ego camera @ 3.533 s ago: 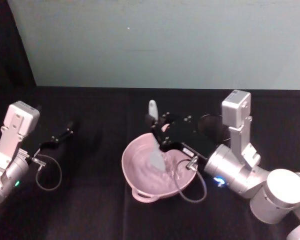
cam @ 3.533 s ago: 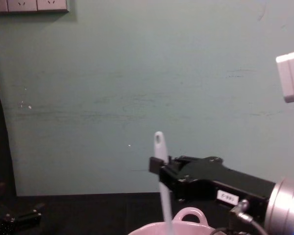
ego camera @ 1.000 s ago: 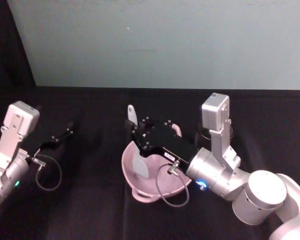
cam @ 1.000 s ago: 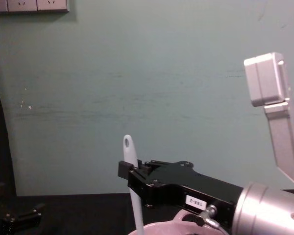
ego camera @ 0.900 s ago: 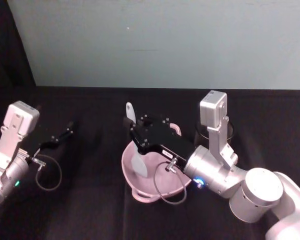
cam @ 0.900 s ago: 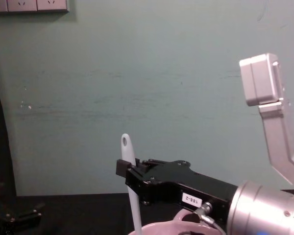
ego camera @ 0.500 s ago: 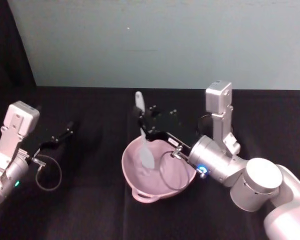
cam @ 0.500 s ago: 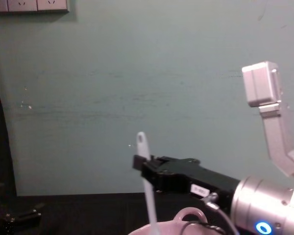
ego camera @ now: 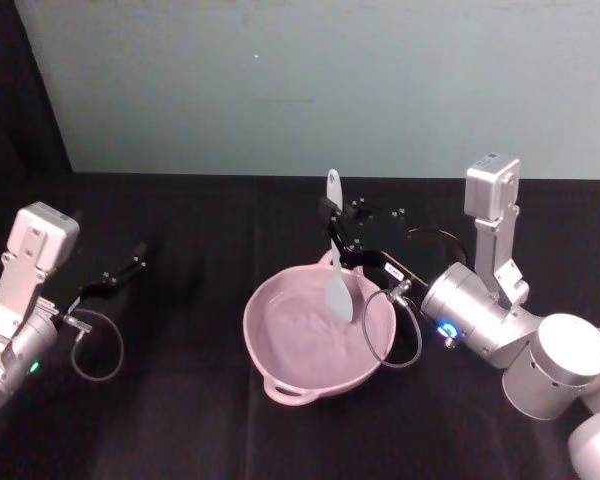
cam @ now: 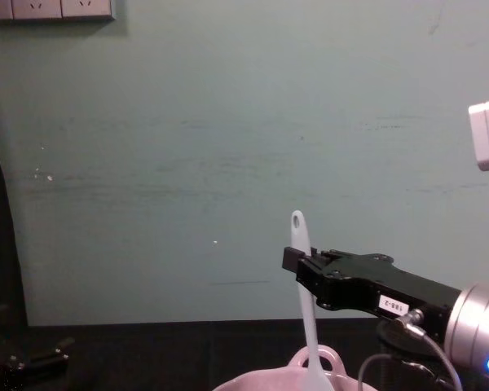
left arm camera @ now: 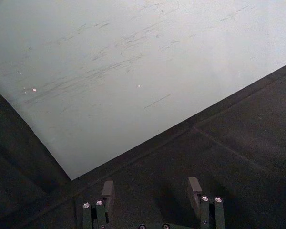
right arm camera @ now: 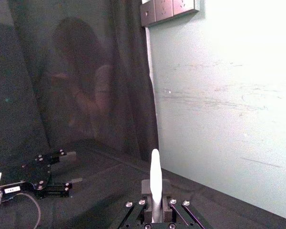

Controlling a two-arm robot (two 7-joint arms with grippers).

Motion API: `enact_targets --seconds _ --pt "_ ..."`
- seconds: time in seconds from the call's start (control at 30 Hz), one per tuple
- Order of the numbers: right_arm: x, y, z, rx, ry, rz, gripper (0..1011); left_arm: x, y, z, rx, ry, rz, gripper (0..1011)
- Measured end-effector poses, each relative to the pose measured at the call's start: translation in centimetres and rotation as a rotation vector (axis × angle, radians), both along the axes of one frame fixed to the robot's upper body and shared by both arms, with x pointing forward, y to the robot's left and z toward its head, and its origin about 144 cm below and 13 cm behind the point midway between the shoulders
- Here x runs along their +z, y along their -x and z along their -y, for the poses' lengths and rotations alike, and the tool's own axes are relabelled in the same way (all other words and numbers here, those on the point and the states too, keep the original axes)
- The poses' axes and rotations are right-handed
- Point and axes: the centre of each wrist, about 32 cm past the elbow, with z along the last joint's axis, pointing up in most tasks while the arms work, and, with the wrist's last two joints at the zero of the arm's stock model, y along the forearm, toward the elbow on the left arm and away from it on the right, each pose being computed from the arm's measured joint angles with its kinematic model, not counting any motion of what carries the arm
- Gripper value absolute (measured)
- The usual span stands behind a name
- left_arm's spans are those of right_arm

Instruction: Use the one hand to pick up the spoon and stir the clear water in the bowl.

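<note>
Stirring step, judging by the pose. Right gripper (ego camera: 331, 238) clamped on spoon (ego camera: 337, 285), pinching the handle a little below its holed tip, tip up, blade down inside bowl (ego camera: 265, 300) near the rear right rim. Near-upright hold probably chosen so the flat blade reaches down into the water while the black gripper body stays clear above the rim. Slight tilt of the handle in head view. Cannot tell whether blade touches the bottom or how deep the water sits, since clear water barely shows against the pink. Same grip in right wrist view: spoon (right arm camera: 155, 176) sticking straight out from between the gripper (right arm camera: 154, 212) fingers, nothing loose. From the chest: spoon (cam: 304, 277) rising out of the bowl (cam: 244, 384), gripper (cam: 296, 262) coming in from the right.

Bowl at mid bench (ego camera: 180, 430), nearer the front edge than the rear. Wrist cable (ego camera: 398, 335) looping beside the bowl's right rim; possible snag or dip during wide sweeps, so small circles advised.

Left gripper (ego camera: 115, 280) parked low toward the bench's left edge, well apart from the bowl, fingers spread wide and empty in left wrist view (left arm camera: 151, 191). Out of the way, fitting a one-arm job.

Writing: small white label (cam: 389, 305) on the right gripper, digits looking like "188-2", not sure. Wall sockets (cam: 49, 8) at upper left of the chest view, no readable marks.
</note>
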Motion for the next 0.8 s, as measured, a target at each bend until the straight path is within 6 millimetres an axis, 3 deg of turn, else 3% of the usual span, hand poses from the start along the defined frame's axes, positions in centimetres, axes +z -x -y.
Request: enact_targets --seconds 0.23,0.8 --pt "0.1 0.9 0.0 0.016 0.015 0.008 120 0.0 0.0 0.0 0.000 0.000 0.000 1005" --pt "0.0 3.6 -3.3 0.152 0.000 0.004 119 0.0 0.0 0.0 0.000 0.000 0.000 1005"
